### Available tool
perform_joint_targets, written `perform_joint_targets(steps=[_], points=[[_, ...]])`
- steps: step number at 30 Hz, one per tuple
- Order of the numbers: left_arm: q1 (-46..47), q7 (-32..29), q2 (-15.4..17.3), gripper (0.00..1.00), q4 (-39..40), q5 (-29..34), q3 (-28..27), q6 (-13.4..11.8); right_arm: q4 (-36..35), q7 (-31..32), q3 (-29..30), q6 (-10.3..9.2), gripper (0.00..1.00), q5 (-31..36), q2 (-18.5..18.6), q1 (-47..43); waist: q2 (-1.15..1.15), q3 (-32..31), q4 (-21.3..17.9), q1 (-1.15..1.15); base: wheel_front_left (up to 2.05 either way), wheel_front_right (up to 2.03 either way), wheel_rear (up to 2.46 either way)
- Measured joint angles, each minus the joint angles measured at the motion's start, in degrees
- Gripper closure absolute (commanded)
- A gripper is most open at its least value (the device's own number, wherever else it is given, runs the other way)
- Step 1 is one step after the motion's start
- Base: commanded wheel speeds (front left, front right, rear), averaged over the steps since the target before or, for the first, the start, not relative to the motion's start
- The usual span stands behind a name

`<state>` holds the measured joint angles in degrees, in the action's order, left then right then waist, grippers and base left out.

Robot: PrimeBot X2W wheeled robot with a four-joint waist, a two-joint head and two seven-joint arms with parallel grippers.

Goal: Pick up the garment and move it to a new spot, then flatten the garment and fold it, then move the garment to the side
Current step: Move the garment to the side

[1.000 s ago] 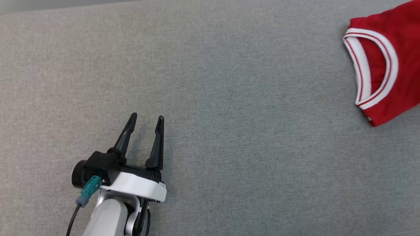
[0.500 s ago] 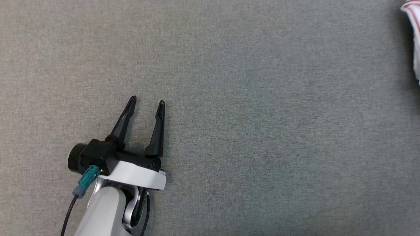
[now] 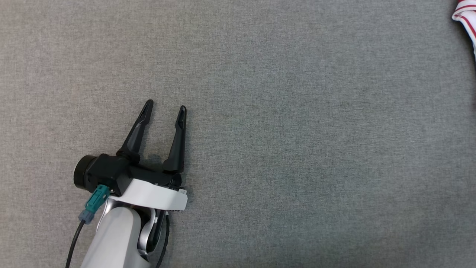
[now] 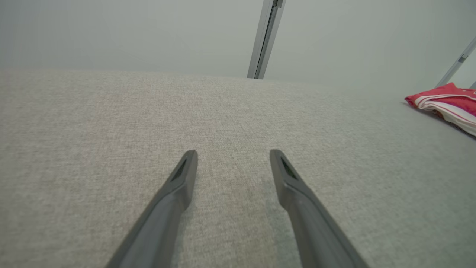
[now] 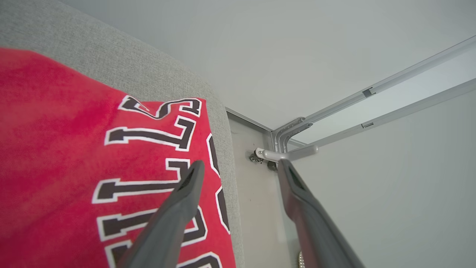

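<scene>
The garment (image 5: 74, 149) is a red jersey with black, white-outlined letters, lying at the grey table's edge. My right gripper (image 5: 241, 163) is open just above it. Its left finger hangs over the lettering, its right finger is past the table edge, and nothing is between them. In the head view a white-and-red trimmed bit of the garment (image 3: 465, 15) shows at the top right corner. My left gripper (image 3: 166, 105) is open at the lower left, low over bare cloth and far from the garment (image 4: 446, 100). In its own wrist view the left gripper (image 4: 233, 152) is empty.
The grey fabric table top (image 3: 297, 149) spreads wide between the left gripper and the garment. Its edge (image 5: 223, 123) runs beside the jersey, with a metal bracket (image 5: 286, 152) and frame rails beyond. A metal post (image 4: 266, 37) stands behind the table's far edge.
The garment has slid from the upper right almost out of the picture. The left gripper stays open and sits a little higher in the picture.
</scene>
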<state>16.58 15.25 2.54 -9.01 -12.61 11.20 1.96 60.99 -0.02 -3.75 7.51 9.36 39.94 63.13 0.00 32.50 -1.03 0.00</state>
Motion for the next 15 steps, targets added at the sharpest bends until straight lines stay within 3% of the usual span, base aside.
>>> perform_joint_targets(steps=[7, 15], points=[[0.0, 0.0, 0.2, 0.0, -1.1, 0.2, -0.1, 0.2, 2.4, -2.4, 2.1, 0.0, 0.0, 3.4, -3.7, 0.5, 0.0, -1.6, -0.8, 0.0, 0.0, 0.0, 0.0], [-0.2, -0.1, 0.2, 0.0, -2.1, -1.1, -0.6, 0.4, 4.3, -9.0, 2.7, 0.0, 0.0, 2.8, -7.6, 0.9, 0.0, -6.0, -1.6, 0.0, 0.0, 0.0, 0.0]])
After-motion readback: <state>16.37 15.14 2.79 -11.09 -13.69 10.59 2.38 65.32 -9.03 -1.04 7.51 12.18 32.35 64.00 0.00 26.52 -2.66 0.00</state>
